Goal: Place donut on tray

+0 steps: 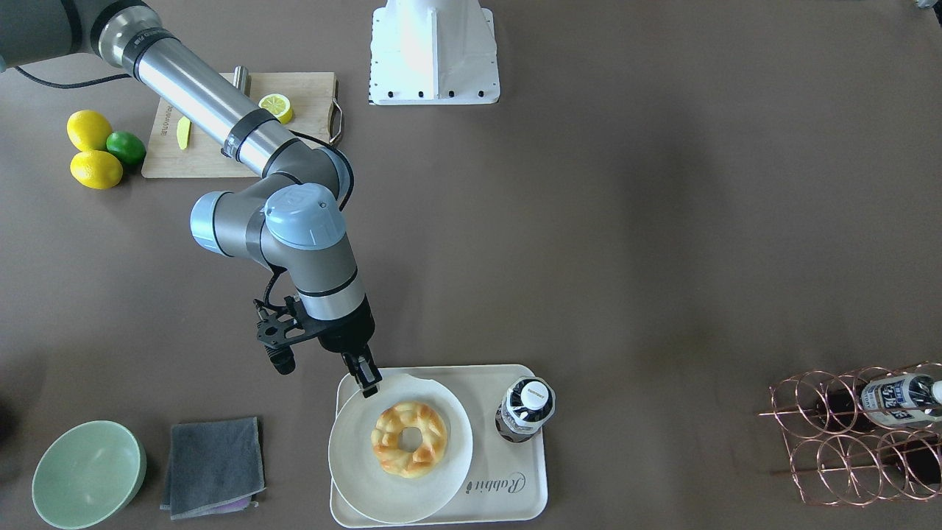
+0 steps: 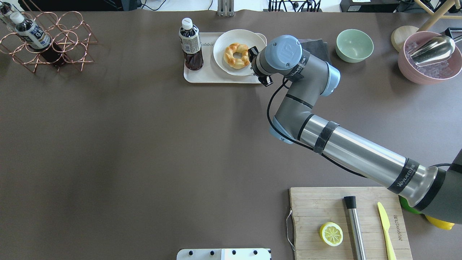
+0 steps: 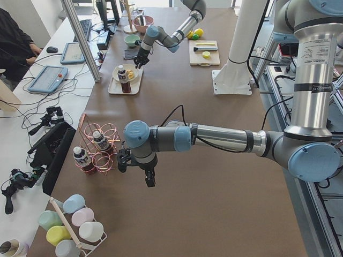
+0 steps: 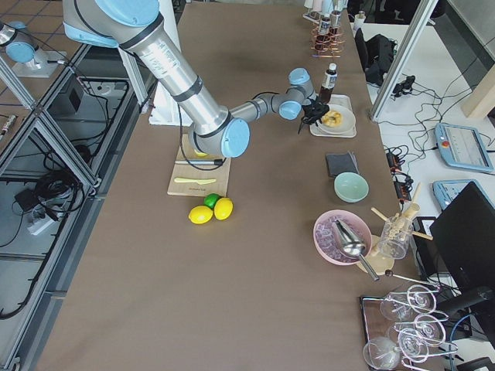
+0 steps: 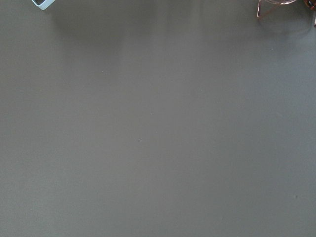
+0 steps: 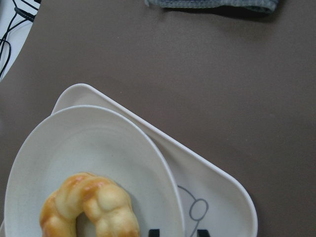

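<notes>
One twisted golden donut (image 1: 409, 439) on round plate (image 1: 355, 460), right jaws narrow astride rim.

The donut (image 1: 409, 439) looks glossy, the plate (image 1: 360, 471) and tray (image 1: 526, 456) smooth and matt, the cloth (image 1: 213, 464) soft-woven, the board (image 1: 313, 103) bare grained wood.

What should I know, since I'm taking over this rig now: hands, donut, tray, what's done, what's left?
The right hand is open, straddling the rim of the plate. The left hand hovers over the table; open or shut, cannot tell.
The donut lies on the plate, which sits on the tray.
Done: placement, via the plate.
Left: probably only pulling the right hand clear.
</notes>
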